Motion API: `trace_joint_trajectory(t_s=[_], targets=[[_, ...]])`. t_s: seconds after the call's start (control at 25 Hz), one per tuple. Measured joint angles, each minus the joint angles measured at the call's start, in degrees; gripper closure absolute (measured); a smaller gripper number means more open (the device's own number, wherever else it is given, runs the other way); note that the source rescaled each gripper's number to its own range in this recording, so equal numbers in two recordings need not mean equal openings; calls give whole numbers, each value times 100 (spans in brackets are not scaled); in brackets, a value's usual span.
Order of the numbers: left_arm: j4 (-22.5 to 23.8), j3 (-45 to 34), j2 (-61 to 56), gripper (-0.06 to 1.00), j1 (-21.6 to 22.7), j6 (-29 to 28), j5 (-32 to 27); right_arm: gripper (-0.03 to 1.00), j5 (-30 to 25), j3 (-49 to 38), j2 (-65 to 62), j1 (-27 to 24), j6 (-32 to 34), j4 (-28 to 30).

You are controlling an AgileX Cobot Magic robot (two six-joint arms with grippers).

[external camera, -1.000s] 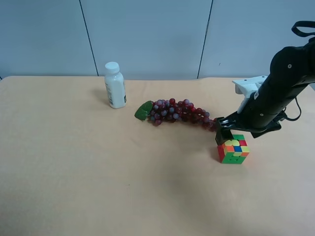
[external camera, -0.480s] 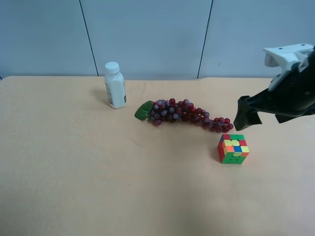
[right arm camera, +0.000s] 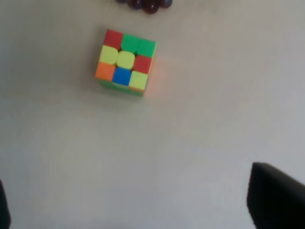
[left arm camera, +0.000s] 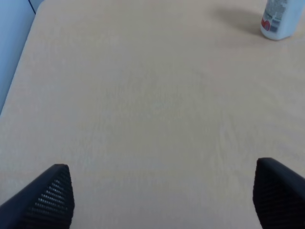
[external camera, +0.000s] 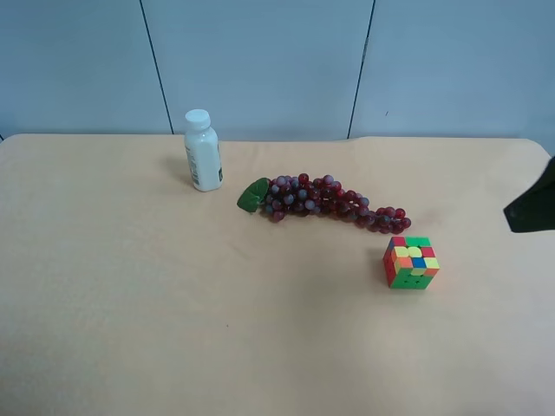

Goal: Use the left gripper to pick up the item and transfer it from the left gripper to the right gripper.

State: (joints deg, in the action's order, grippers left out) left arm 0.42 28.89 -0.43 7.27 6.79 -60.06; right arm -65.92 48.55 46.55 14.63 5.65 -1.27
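Note:
The item, a small puzzle cube (external camera: 411, 262), sits on the tan table (external camera: 130, 303) just in front of the grape bunch's right end. It also shows in the right wrist view (right arm camera: 125, 62), with nothing holding it. My right gripper (right arm camera: 138, 200) is open and empty, well back from the cube. In the exterior high view only a black tip of it (external camera: 531, 211) shows at the right edge. My left gripper (left arm camera: 162, 191) is open and empty over bare table, and it is out of the exterior high view.
A white bottle (external camera: 202, 151) stands at the back left and also shows in the left wrist view (left arm camera: 281, 19). A red-purple grape bunch (external camera: 325, 198) with a green leaf lies mid-table. A grey-blue wall runs behind the table.
The arm at the exterior high view's right has pulled away from the cube, up and to the right, almost out of view. The cube has stayed in place.

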Motion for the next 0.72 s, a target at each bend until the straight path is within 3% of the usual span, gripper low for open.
trace_joint_trajectory(t_s=[0.24,0.48,0.72], targets=[[-4,0,0,51,0,0,0,-1,-322,-101,-947,0,-90,188],[-4,0,0,51,0,0,0,-1,-363,-994,-2009,0,-149,127],[-4,0,0,51,0,0,0,-2,64,-1536,-3058,0,-155,127]])
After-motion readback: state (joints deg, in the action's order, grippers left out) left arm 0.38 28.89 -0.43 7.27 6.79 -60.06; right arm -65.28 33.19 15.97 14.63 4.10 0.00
